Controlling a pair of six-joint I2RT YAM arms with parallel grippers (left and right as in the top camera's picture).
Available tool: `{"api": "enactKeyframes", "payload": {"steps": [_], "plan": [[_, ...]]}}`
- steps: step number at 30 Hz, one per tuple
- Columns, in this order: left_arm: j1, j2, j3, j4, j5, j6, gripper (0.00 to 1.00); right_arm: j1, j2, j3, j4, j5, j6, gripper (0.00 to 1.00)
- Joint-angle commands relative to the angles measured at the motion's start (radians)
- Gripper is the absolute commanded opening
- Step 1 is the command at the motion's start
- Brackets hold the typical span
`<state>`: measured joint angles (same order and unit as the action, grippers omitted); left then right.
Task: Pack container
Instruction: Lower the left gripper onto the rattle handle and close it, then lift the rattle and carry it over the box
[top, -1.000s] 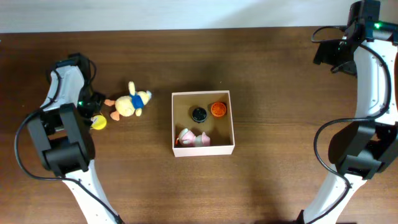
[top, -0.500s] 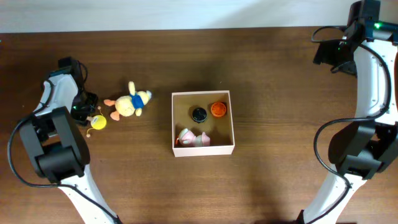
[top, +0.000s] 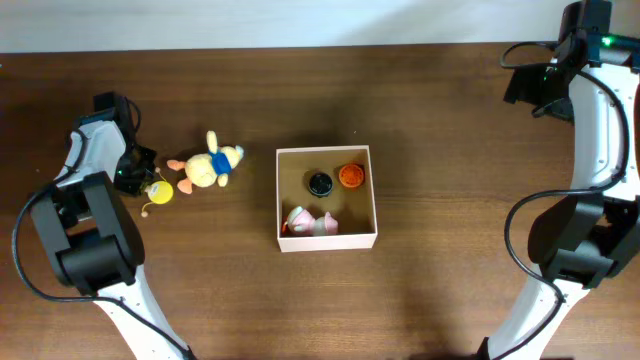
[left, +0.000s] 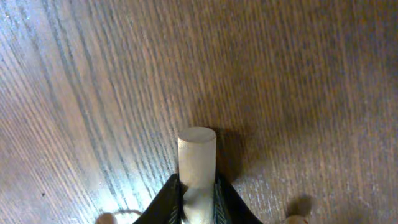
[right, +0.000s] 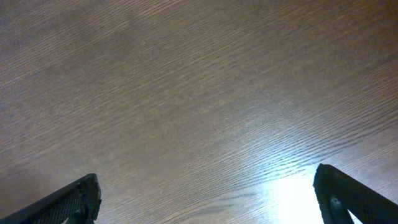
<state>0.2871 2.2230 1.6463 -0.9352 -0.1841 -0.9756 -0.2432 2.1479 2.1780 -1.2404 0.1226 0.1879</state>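
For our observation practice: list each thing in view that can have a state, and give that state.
container: open, holding small toys.
left gripper: shut on the yellow toy's wooden handle.
right gripper: open, holding nothing.
plush toy: lying on the table, outside the container.
yellow toy: on the table, its handle held in the left gripper.

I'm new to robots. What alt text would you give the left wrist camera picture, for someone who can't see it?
The left gripper is shut on the pale wooden handle of a toy, with its two black fingers pinching the handle's lower end. Beneath is the dark wood-grain table, with a patch of glare at lower left.
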Motion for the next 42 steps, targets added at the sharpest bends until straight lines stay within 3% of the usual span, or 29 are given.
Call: {"api": "enactKeyframes", "payload": {"steps": [1,4,16,29,42], "plan": [[0.010,0.068,-0.060,-0.035,0.016,0.048,0.12,0.001,-0.014,-0.002,0.000,0.002,0.012,0.99],[0.011,0.068,-0.058,-0.035,0.032,0.106,0.07,0.001,-0.014,-0.002,0.000,0.002,0.012,0.99],[0.010,0.067,0.074,-0.077,0.149,0.317,0.07,0.001,-0.014,-0.002,0.000,0.002,0.012,0.99],[-0.010,0.066,0.418,-0.191,0.454,0.563,0.07,0.001,-0.014,-0.002,0.000,0.002,0.012,0.99],[-0.188,0.066,0.760,-0.336,0.479,0.645,0.07,0.001,-0.014,-0.002,0.000,0.002,0.012,0.99]]}}
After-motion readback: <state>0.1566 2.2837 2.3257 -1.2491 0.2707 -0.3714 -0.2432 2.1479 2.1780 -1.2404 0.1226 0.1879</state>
